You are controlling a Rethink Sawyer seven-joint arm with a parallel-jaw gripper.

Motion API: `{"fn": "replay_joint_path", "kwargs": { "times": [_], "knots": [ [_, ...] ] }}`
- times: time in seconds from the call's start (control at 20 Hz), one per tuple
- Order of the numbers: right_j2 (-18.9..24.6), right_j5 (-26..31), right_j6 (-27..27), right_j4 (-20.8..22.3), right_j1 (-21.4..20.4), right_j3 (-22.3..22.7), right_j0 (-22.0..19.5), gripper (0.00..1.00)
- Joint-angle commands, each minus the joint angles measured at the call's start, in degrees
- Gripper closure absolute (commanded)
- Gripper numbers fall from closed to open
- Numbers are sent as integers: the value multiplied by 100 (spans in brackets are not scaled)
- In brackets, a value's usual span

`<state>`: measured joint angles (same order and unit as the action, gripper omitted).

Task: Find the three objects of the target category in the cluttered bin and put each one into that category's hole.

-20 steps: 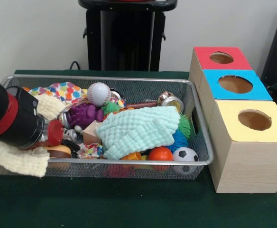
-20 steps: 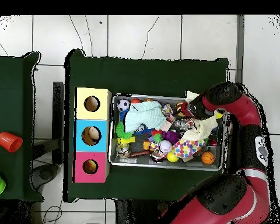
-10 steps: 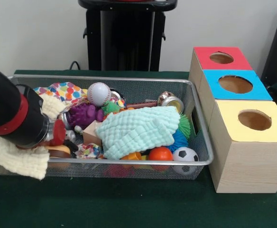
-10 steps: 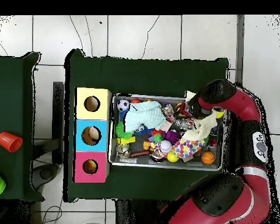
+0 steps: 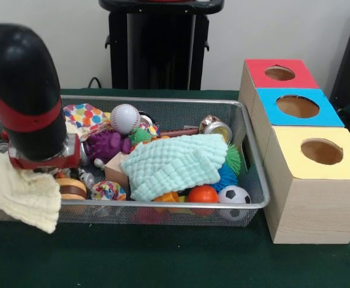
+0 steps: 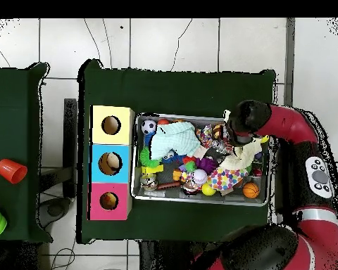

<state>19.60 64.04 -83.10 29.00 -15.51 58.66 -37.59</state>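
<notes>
Arm's wrist (image 5: 34, 114) plunged into the wire bin (image 5: 256, 186) at frame left; whether its gripper is apart or closed cannot be told. A cream cloth (image 5: 22, 195) drapes over the rim below. Balls, likely targets, lie mid-bin, e.g. baseball (image 5: 124, 118); holed boxes (image 5: 301, 150) wait at right.

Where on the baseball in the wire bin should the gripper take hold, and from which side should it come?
Come straight from above and close across the widest part of the baseball. It sits on top of the clutter with its upper half bare, while the purple toy and the bin's back wall probably crowd its sides.
</notes>
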Motion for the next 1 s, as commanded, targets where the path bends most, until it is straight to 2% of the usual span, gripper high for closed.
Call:
{"fn": "replay_joint_path", "kwargs": {
  "times": [0.05,0.25,0.45,0.7,1.0],
  "knots": [
    [-488,-712,126,478,-1175,932,111,0],
    [-520,-1127,-318,379,-1114,1382,160,0],
    [-620,-1344,-667,293,-1131,1649,344,0],
    [-723,-1464,-723,208,-1165,1732,447,0],
    [-741,-1664,-618,84,-962,1730,358,0]
  ]
}}
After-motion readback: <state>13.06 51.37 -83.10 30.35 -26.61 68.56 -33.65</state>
